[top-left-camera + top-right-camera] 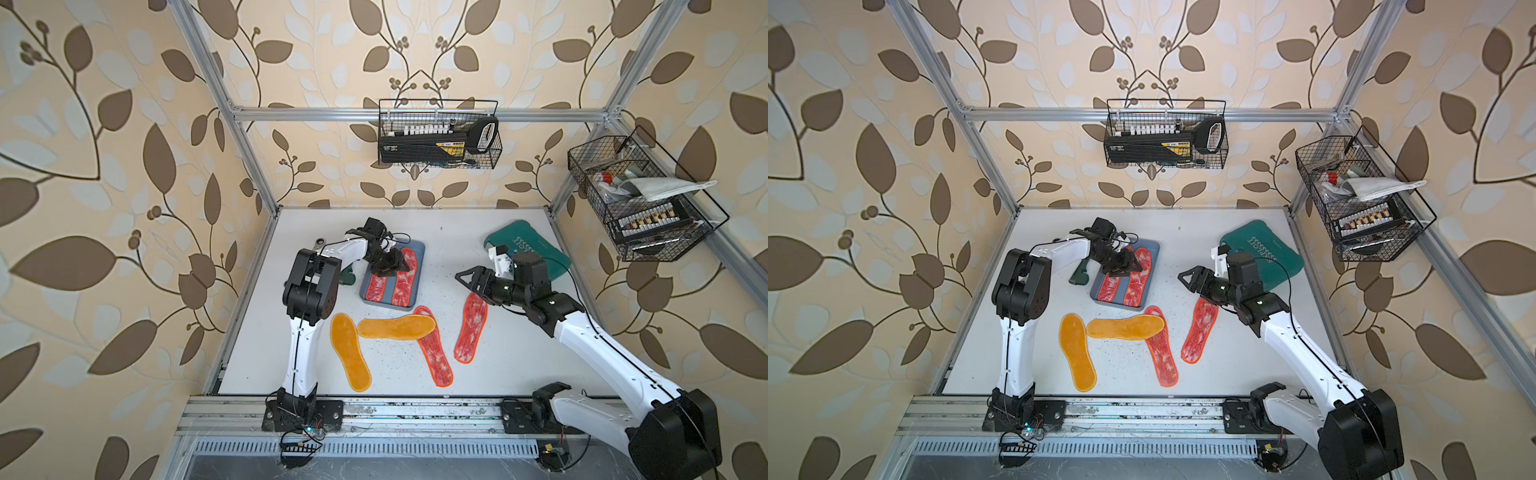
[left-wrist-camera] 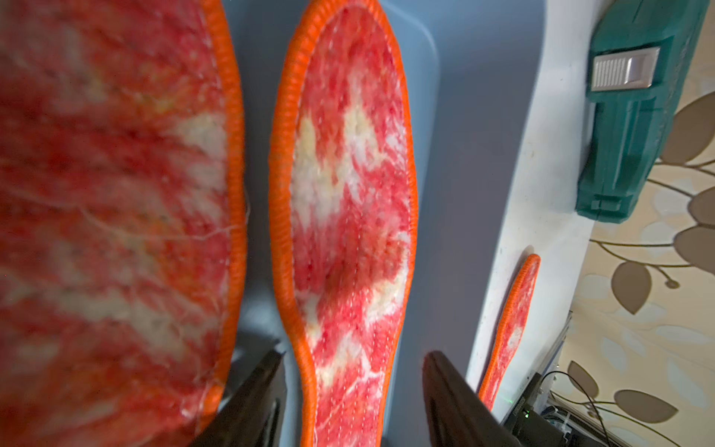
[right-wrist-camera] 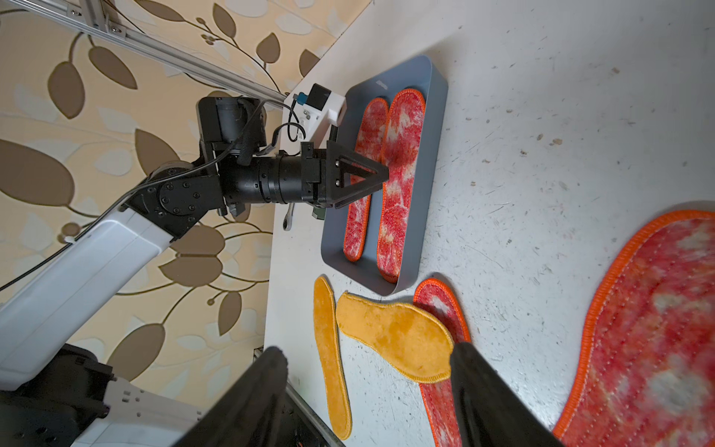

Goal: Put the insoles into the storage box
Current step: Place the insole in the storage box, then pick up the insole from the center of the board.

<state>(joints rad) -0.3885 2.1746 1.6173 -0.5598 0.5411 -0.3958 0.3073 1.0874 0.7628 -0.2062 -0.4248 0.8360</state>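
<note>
Six flat, foot-shaped fabric insoles with orange stitched edging in all. Both top views: two red-white mottled insoles (image 1: 402, 286) lie side by side, mottled face up, inside the shallow blue-grey plastic storage box (image 1: 417, 248) on the white counter (image 1: 449, 232); left claw (image 1: 400, 266) hangs over them. Four lie on the counter in front of the box: a yellow insole (image 1: 351, 353) by itself, a second yellow insole (image 1: 397, 327) crosswise with its broad end overlapping one end of a red insole (image 1: 434, 357), and another red insole (image 1: 471, 328) further right, with the right claw (image 1: 462, 277) hovering near its far end. Left wrist view: left claw released, fingers (image 2: 255, 394) spread to either side of a boxed insole (image 2: 348, 232), neither seen touching it. Right wrist view: right claw released, fingers (image 3: 483, 387) apart, nothing between them; the box rim (image 3: 437, 116) and its pair lie ahead.
</note>
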